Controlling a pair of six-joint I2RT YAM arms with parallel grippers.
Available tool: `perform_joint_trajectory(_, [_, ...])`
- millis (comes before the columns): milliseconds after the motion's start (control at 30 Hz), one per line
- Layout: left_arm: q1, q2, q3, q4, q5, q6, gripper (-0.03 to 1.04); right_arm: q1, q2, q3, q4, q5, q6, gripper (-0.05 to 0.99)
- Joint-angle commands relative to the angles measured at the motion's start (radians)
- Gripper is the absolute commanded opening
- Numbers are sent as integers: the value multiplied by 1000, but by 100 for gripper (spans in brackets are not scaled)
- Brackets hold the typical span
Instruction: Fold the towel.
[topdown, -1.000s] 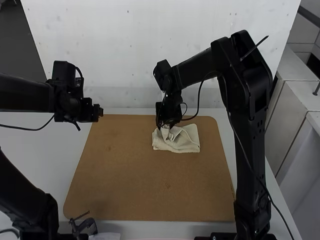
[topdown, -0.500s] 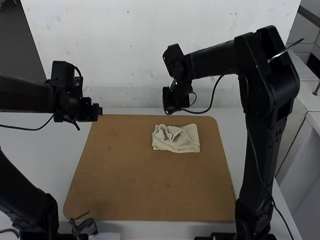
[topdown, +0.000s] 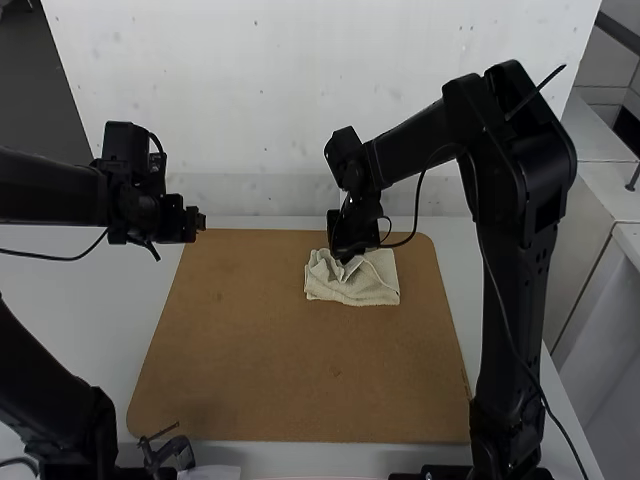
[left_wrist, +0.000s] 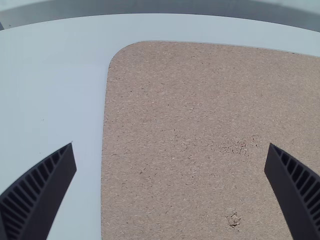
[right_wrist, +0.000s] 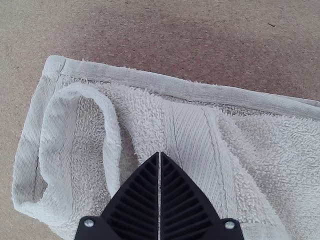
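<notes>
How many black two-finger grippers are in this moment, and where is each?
2. The left gripper is open near the far left corner of the brown, round-cornered board; the right gripper is shut, at the bunched part of the cream terry towel.

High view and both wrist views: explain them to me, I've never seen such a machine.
This is a robot with a left arm and right arm. The high view looks down from above and behind them; each wrist view comes from a camera on one arm, showing its two fingers. On the table lies a brown board, and on it a pale towel, folded roughly into a rectangle, with rumpled loops at one end. The left gripper is open above the board, holding nothing. The right gripper is shut over the towel, with no cloth visible between its fingertips.
</notes>
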Motion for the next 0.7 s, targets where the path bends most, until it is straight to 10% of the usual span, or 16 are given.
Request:
perform_joint_trajectory(0, [-8, -35, -11, 9, 8, 13, 97, 21, 31, -1, 7, 4, -3, 2])
perform_joint_trajectory(667, [2, -38, -12, 23, 2, 22, 97, 132, 106, 133, -21, -17, 34, 2])
